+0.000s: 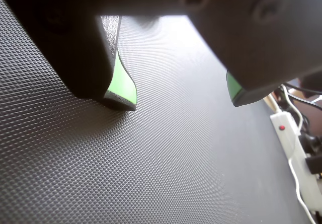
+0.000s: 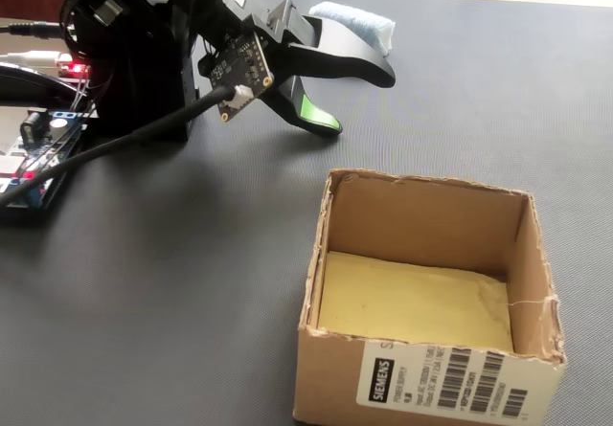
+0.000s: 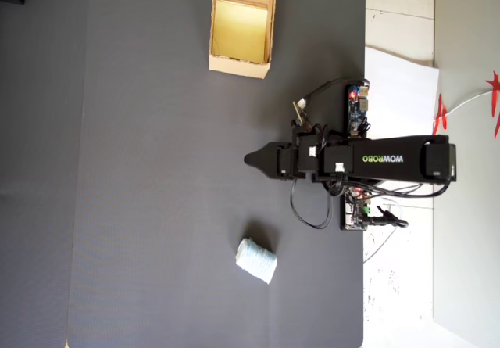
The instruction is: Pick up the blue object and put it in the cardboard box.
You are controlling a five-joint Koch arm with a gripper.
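Note:
The blue object (image 3: 256, 260), a pale ribbed lump, lies on the dark mat in the overhead view, well below the arm. In the fixed view the blue object (image 2: 356, 22) sits just behind the gripper. The wrist view does not show it. The cardboard box (image 3: 240, 65) stands at the top of the mat with its yellowish floor bare; in the fixed view the box (image 2: 421, 211) fills the near right. My gripper (image 1: 179, 98) is open, green pads apart, with only mat between them. It hovers low over the mat (image 2: 356, 99), between lump and box (image 3: 251, 159).
A white power strip (image 1: 297, 153) with cables lies at the mat's right edge in the wrist view. Circuit boards with red lights (image 2: 38, 148) (image 3: 358, 109) sit beside the arm's black base (image 2: 134, 72). White paper (image 3: 398, 90) lies beyond the mat edge.

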